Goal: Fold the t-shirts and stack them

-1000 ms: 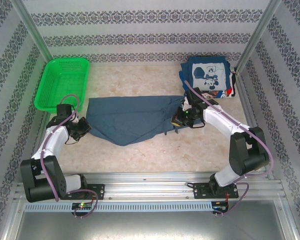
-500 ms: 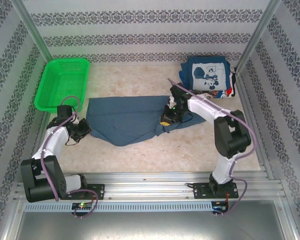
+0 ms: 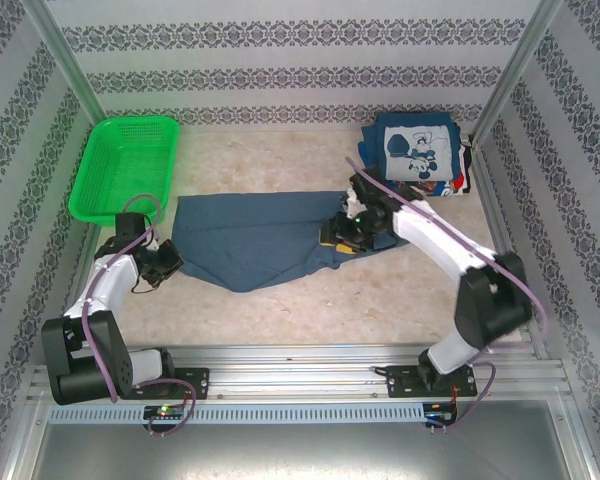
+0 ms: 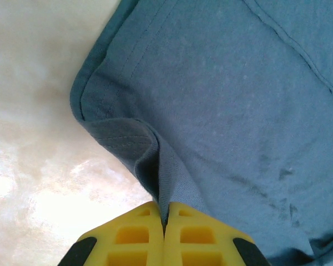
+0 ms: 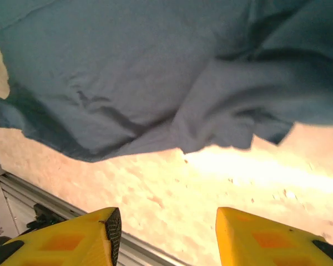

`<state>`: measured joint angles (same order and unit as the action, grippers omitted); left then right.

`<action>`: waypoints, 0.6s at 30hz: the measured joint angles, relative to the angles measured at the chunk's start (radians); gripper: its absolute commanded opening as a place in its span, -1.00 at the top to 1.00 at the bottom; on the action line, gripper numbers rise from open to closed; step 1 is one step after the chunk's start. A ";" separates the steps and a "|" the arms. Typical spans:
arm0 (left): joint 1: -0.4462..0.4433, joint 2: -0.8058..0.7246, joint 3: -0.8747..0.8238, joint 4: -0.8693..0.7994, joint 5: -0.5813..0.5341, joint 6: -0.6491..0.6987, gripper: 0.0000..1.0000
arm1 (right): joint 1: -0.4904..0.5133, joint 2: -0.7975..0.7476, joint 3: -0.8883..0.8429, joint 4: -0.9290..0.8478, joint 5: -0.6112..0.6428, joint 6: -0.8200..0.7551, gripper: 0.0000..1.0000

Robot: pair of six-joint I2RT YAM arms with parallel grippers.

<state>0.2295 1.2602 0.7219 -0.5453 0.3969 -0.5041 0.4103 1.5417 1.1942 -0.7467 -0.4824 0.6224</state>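
The slate-blue t-shirt (image 3: 255, 240) lies spread across the middle of the table, with a rumpled fold at its right end. My left gripper (image 3: 166, 262) is at the shirt's left edge, shut on a pinched ridge of the hem (image 4: 155, 166); its yellow fingers (image 4: 133, 238) press together on the cloth. My right gripper (image 3: 334, 238) hovers over the shirt's right end. In the right wrist view it stands open (image 5: 164, 221) with bare table between the fingers and the blue shirt (image 5: 127, 83) beyond them. Navy t-shirts with mouse prints (image 3: 417, 155) sit stacked at the back right.
A green mesh basket (image 3: 125, 165) stands at the back left. Patterned walls and metal posts close in the table. A metal rail (image 3: 300, 365) runs along the near edge.
My right gripper carried the shirt's right end leftward, then opened and let the cloth go. The left gripper has stayed shut on the left hem.
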 measured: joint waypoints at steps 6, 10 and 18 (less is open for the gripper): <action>0.000 -0.004 -0.008 0.000 0.004 0.000 0.96 | -0.056 -0.041 -0.241 0.066 -0.006 0.068 0.26; 0.000 -0.008 -0.008 0.000 0.011 0.000 0.97 | -0.057 0.049 -0.286 0.136 -0.014 0.122 0.41; 0.000 -0.027 -0.008 0.000 0.014 0.004 0.97 | -0.057 0.165 -0.238 0.217 0.002 0.176 0.36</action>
<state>0.2295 1.2331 0.7136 -0.5457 0.4110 -0.5003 0.3531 1.7069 0.9562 -0.5297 -0.4801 0.7986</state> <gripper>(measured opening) 0.051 0.313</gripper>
